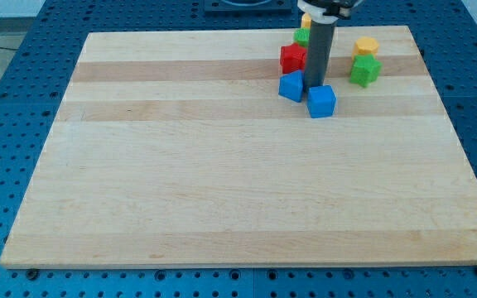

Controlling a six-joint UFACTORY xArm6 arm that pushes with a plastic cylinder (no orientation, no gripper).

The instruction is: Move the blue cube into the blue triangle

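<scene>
The pale wooden counter [222, 182] lay on a blue perforated base [23, 33], and our blocks were crowded near the view's top right. Our dark rod [319, 54] carried no grasping tool; our tip [315, 86] stood between the blue cube [322, 101] and the blue triangle-like block [291, 86], just beside both. A red block [292, 58] sat behind, a green block [302, 36] farther back, and a green star-like block [365, 70] and yellow block [366, 45] to the view's right.
</scene>
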